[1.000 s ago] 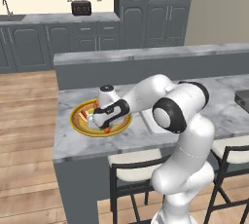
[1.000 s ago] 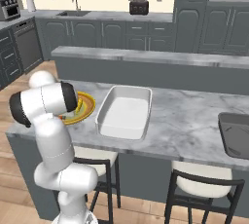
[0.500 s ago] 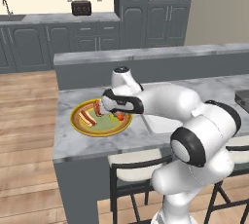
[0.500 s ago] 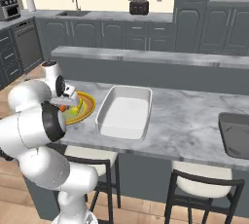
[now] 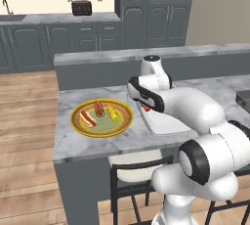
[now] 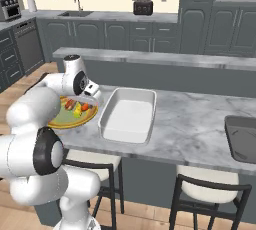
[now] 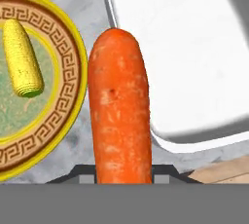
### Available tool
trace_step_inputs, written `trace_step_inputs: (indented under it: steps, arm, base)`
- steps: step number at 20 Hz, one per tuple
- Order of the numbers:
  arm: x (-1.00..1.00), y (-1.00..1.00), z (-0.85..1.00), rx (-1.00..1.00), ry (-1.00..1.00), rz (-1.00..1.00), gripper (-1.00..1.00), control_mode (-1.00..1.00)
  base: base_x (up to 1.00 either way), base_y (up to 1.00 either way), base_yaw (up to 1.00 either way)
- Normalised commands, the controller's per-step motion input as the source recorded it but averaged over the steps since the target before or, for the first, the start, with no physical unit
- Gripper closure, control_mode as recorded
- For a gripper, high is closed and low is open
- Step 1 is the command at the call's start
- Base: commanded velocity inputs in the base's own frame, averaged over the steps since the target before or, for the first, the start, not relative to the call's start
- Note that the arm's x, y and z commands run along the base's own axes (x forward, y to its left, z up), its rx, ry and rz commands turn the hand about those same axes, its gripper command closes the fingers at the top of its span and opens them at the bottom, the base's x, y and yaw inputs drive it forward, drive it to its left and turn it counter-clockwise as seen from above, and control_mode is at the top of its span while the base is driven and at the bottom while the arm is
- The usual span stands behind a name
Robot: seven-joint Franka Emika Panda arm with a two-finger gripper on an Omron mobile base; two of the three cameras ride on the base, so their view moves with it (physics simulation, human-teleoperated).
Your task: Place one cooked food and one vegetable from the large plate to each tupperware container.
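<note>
While the jaws are gripping a carrot [image 7: 120, 106], the gripper [image 5: 145, 105] is hanging between the large plate [image 5: 80, 113] and the white tupperware container [image 5: 163, 123].

In the hand view the carrot is rising up the middle of the frame from the bottom edge, over bare marble bench [image 7: 85, 1], with the plate's yellow rim [image 7: 83, 72] curving at its left and the white container's rounded wall [image 7: 194, 142] running from top centre to lower right. A corn cob [image 7: 22, 57] is lying on the plate's green centre at upper left. In the left base view the plate is sitting at centre left with a hot dog [image 5: 88, 117], a red piece [image 5: 99, 108] and the corn on it. In the right base view the white container [image 6: 127, 115] is lying at centre, and the dark grey tupperware container [image 6: 242, 139] is sitting at the right edge, well apart.
</note>
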Motion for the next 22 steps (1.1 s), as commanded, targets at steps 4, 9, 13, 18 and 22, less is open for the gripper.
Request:
trace_step_inputs:
  steps: [4,9,13,18,22]
  arm:
    - [0.1,-1.0,0.17,-0.02,0.01,-0.19,1.0,-1.0]
    - [0.67,-1.0,-0.42,0.0,0.0,-0.03,1.0,-1.0]
    - [0.66,-0.68,-0.4,0.08,-0.01,0.38,1.0,-1.0]
    - [0.4,-0.36,-0.36,-0.02,0.0,0.04,1.0,-1.0]
    - [0.51,-0.21,-0.47,-0.12,0.07,0.03,1.0,-1.0]
  base:
    - [0.0,0.0,0.0]
    - [0.0,0.0,0.0]
    - [0.0,0.0,0.0]
    - [0.0,0.0,0.0]
    - [0.0,0.0,0.0]
